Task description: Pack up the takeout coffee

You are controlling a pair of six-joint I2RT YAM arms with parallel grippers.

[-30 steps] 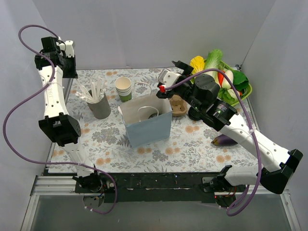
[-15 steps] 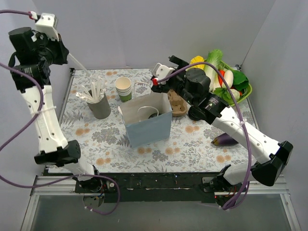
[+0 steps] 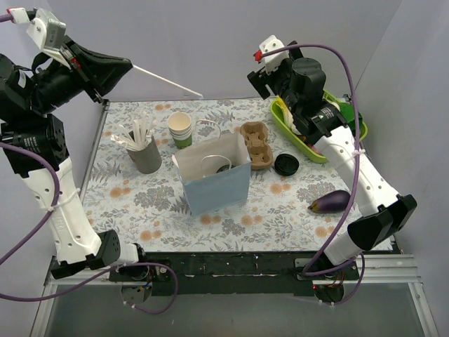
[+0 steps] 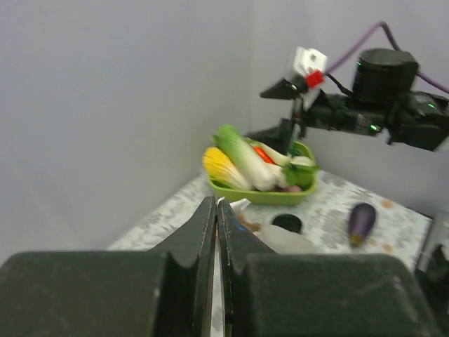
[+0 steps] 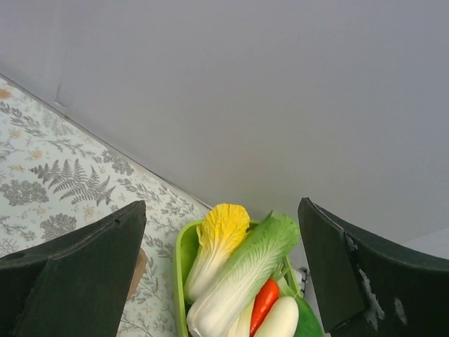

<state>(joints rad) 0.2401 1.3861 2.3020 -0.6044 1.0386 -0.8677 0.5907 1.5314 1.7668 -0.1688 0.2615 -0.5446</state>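
Note:
The blue paper bag (image 3: 217, 184) stands open in the middle of the table. A dark round shape (image 3: 223, 168) shows inside it; I cannot tell whether it is the takeout coffee's lid, and no cup body shows. My left gripper (image 3: 128, 67) is raised high at the back left, shut on a thin white stick (image 3: 168, 83) that points right. In the left wrist view the jaws (image 4: 217, 205) are pressed together on that white strip. My right gripper (image 3: 263, 73) is open and empty, high over the back right, with nothing between its jaws (image 5: 221, 207).
A stack of lidless cups (image 3: 180, 128) and a grey holder of white sticks (image 3: 146, 156) stand left of the bag. A cardboard cup carrier (image 3: 256, 145), a loose black lid (image 3: 286, 164), an eggplant (image 3: 330, 203) and a green vegetable tray (image 3: 309, 149) lie to the right.
The left arm swung up and forward, lifting the white stick high. The right gripper left the spot over the bag and carrier and moved to the back right.

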